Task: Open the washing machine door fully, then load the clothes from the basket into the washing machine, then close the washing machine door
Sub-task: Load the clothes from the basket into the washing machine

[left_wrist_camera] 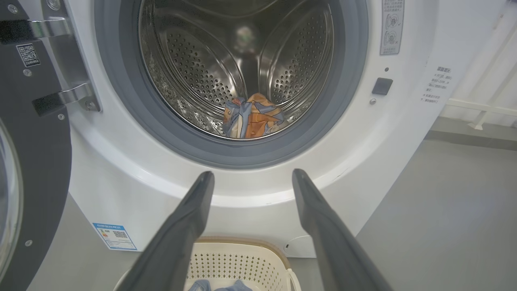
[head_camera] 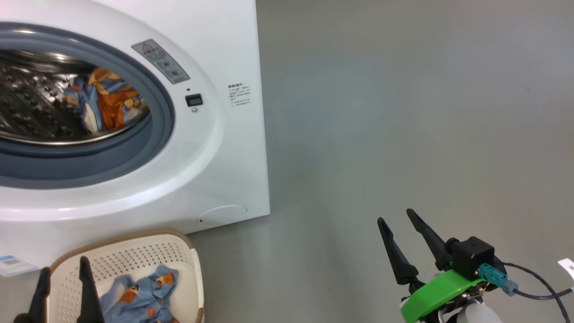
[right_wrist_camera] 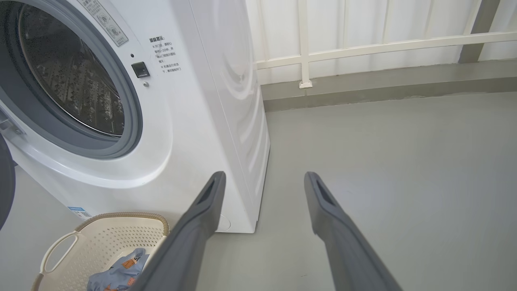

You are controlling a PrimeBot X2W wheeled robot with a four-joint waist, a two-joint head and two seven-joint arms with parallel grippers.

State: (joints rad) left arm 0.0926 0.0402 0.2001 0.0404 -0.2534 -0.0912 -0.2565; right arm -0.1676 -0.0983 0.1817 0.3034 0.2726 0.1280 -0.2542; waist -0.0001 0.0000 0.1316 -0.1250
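One washing machine (head_camera: 233, 148) is standing on the floor (head_camera: 403, 112), its one washing machine door (left_wrist_camera: 36, 161) standing open. Two garments are showing: the first garment (head_camera: 105, 105) is lying inside the drum (left_wrist_camera: 194, 60), and the second garment (head_camera: 143, 296) is lying in the one basket (head_camera: 134, 253), just before the machine. Two grippers are hanging spread and empty: the left gripper (head_camera: 63, 264) over the basket, the right gripper (head_camera: 395, 215) over bare floor.

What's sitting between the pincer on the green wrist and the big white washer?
Nothing: the head view shows bare grey floor between the right pincer and the boxy white front-loading washing machine.
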